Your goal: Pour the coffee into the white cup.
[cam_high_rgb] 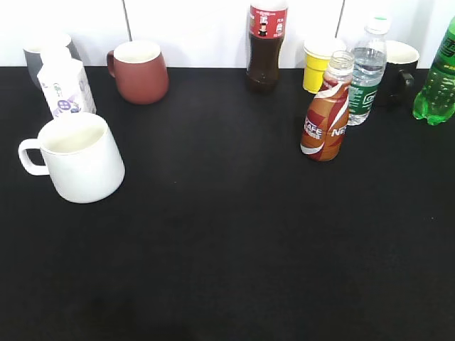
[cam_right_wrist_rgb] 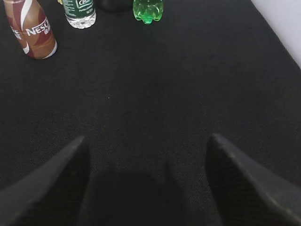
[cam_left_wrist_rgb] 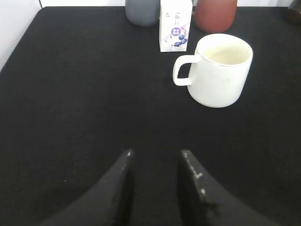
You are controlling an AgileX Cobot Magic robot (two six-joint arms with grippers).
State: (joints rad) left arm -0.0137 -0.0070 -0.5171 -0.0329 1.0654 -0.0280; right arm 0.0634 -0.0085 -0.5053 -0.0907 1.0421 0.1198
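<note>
The coffee bottle (cam_high_rgb: 326, 121), with a brown, red and white label and no cap, stands upright at the right middle of the black table. It also shows in the right wrist view (cam_right_wrist_rgb: 31, 32), far up left. The white cup (cam_high_rgb: 76, 156) stands at the left with its handle to the left; in the left wrist view (cam_left_wrist_rgb: 220, 70) it is ahead and to the right. My left gripper (cam_left_wrist_rgb: 155, 153) is open and empty above the table. My right gripper (cam_right_wrist_rgb: 148, 139) is wide open and empty. Neither gripper shows in the exterior view.
Along the back stand a grey cup (cam_high_rgb: 35, 53), a white carton (cam_high_rgb: 65, 85), a dark red mug (cam_high_rgb: 140, 71), a cola bottle (cam_high_rgb: 265, 46), a yellow cup (cam_high_rgb: 318, 64), a water bottle (cam_high_rgb: 368, 71), a black mug (cam_high_rgb: 399, 71) and a green bottle (cam_high_rgb: 439, 82).
</note>
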